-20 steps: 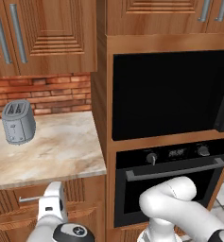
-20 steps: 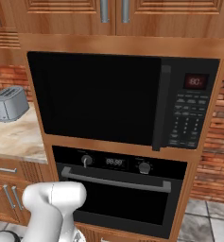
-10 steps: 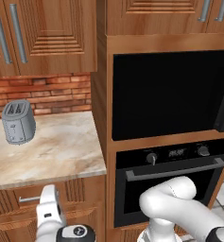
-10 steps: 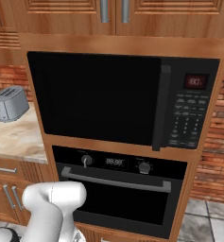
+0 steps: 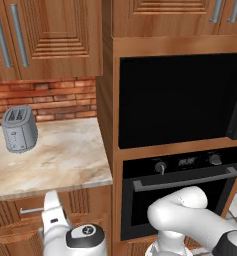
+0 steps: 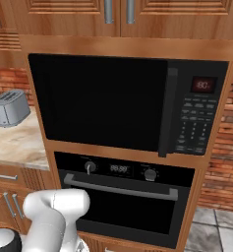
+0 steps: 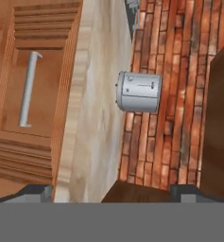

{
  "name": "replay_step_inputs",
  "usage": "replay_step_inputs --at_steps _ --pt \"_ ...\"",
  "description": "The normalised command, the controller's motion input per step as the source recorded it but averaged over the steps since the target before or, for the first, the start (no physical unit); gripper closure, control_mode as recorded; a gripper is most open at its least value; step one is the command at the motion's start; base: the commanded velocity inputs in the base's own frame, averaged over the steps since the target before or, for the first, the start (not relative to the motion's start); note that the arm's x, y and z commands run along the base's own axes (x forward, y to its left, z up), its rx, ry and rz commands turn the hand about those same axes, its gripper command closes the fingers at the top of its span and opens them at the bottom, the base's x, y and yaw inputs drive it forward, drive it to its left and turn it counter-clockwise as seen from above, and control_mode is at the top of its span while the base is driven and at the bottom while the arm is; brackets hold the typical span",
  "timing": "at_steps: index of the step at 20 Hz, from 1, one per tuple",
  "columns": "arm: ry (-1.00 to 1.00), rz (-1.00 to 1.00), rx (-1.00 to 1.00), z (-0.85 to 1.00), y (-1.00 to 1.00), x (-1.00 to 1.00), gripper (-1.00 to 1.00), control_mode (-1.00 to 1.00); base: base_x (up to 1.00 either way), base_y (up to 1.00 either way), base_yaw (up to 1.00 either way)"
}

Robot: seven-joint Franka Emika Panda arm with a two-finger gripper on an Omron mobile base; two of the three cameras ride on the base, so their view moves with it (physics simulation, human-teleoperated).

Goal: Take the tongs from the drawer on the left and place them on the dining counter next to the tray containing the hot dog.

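Kitchen scene, rendered, showing a wall of reddish-brown cabinets. In the left base view, a small marbled tabletop [image 5: 55,160] fills the middle left of the frame, with a grey toaster [image 5: 19,129] standing on it near a red brick wall [image 5: 45,99]. To the right sit a black microwave [image 6: 123,106] and, below it, a black oven [image 6: 120,197].

The drawer [image 5: 20,215] is closed, at the lower left of the left base view, directly under the tabletop edge. Its short silver bar handle [image 5: 31,210] lies just left of the white arm. In the hand view, which is rolled sideways, the same drawer front [image 7: 30,94] fills the upper left of the frame and its handle [image 7: 28,89] runs top to bottom. The tongs are presumably inside the shut drawer.

The end effector [image 7: 111,191] shows its two dark tips at the bottom of the hand view, spread wide apart and holding nothing.

This looks like the opening step: reaching for the drawer. The next move likely calls for bringing the spread tips around the handle, closing on it, and pulling the drawer out.
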Motion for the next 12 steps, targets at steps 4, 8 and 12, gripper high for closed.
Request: replay_step_inputs --at_steps 4,8,12 --pt "0.0 0.0 0.0 -0.16 0.02 0.21 -1.0 -1.0 0.0 0.0 0.0" --pt "0.0 0.0 0.0 -0.33 0.0 0.23 -1.0 -1.0 0.0 0.0 0.0" --pt "0.0 0.0 0.0 -0.38 0.01 0.23 -1.0 -1.0 0.0 0.0 0.0"
